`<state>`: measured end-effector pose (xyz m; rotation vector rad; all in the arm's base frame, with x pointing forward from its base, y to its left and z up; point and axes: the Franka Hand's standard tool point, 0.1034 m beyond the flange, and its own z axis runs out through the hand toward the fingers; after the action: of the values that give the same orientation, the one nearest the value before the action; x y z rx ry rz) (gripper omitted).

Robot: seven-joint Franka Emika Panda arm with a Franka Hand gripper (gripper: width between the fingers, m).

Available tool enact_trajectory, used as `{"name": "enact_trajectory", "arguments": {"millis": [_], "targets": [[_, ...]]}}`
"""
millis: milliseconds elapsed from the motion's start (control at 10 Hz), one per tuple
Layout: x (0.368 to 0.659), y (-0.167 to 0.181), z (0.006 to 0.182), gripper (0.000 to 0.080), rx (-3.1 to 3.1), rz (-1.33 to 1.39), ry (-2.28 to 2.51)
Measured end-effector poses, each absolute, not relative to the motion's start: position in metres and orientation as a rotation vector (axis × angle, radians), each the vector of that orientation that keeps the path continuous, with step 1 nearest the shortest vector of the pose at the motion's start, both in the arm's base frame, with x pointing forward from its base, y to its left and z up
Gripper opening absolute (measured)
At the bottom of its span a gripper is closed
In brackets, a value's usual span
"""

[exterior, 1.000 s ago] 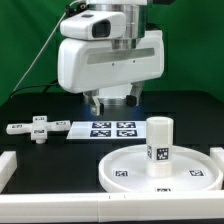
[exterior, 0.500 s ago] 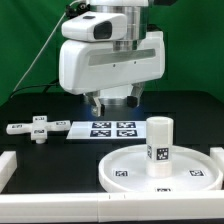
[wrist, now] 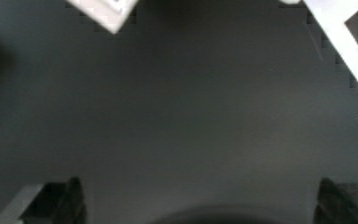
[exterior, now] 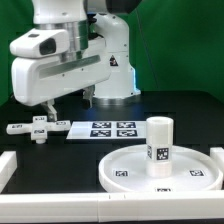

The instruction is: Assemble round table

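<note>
The round disc (exterior: 187, 158), the post (exterior: 159, 132) and the cross-shaped piece (exterior: 37, 128) looked like smooth white plastic with a slight sheen, and their small tags were printed matt. The table (exterior: 62, 156) was matt black. The arm's casing (exterior: 60, 65) was glossy white plastic.

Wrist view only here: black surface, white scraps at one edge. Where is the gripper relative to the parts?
Observer: The gripper hangs above bare table near the cross-shaped piece, at the exterior view's left, and is not touching it.
Operator: And the post?
Observer: The post stands upright on the round disc, at the exterior view's right, well away from the gripper.
</note>
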<state>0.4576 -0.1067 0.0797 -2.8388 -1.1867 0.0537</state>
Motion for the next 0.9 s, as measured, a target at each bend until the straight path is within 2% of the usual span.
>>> {"name": "enact_trajectory", "arguments": {"millis": [400, 600, 900], "targets": [[0.456, -0.110, 0.073, 0.0648, -2.809, 0.058, -1.249], [0.433, -0.138, 0.071, 0.0648, -2.786, 0.069, -1.287], [0.402, -0.159, 0.060, 0.0648, -2.745, 0.094, -1.324]]}}
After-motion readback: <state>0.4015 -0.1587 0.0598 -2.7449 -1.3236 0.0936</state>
